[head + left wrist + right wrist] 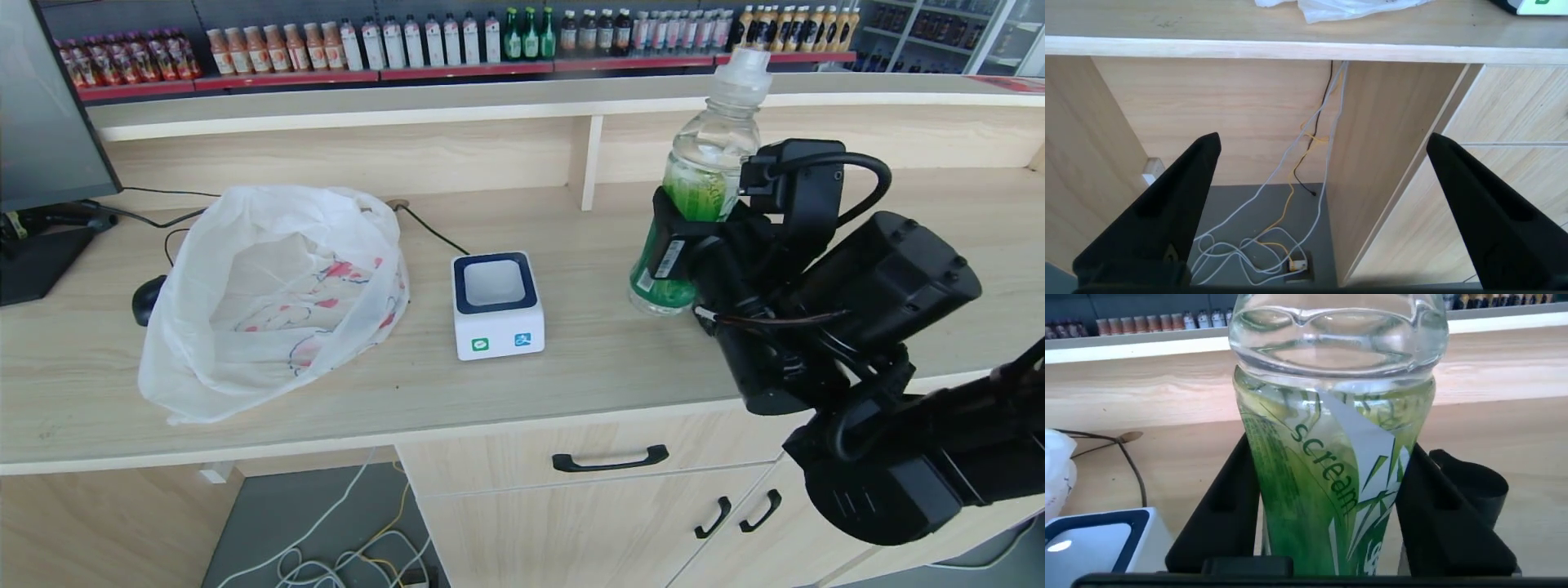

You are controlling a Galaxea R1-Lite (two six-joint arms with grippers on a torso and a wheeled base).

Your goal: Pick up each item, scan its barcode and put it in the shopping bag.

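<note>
- Our right tool (pixel 698 233) is squeezing the green bottle (pixel 704 184) around its middle, with one finger on each side. The bottle is standing upright over the right part of the worktop (pixel 588 371), about halfway between the front edge and the back edge.
- Our left tool (pixel 1323 220) is hanging open with nothing in it, down below the worktop's front edge.
- The scanner (pixel 496 304) is sitting near the middle of the worktop. The shopping bag (pixel 269 286) is lying open toward the left end, near the scanner.
- We are thinking the bottle could slip. It is smooth and round, so it may slide down or twist in the fingers if we swing it fast.
- We are thinking the scan could fail if the barcode is facing away from the scanner's window when we bring the bottle over.
- The bag is soft and floppy, so its mouth may fold shut, or the bag may get pushed along when the bottle goes in.
- The tall bottle could also bump the scanner on the way across.
- We are not able to tell if the bottle's bottom is touching the worktop or is just above it.
- A small white patch on the label may be the barcode, but it is too small to be sure.
- The tool is covering part of the label, and what is inside the bag is hard to make out.
</note>
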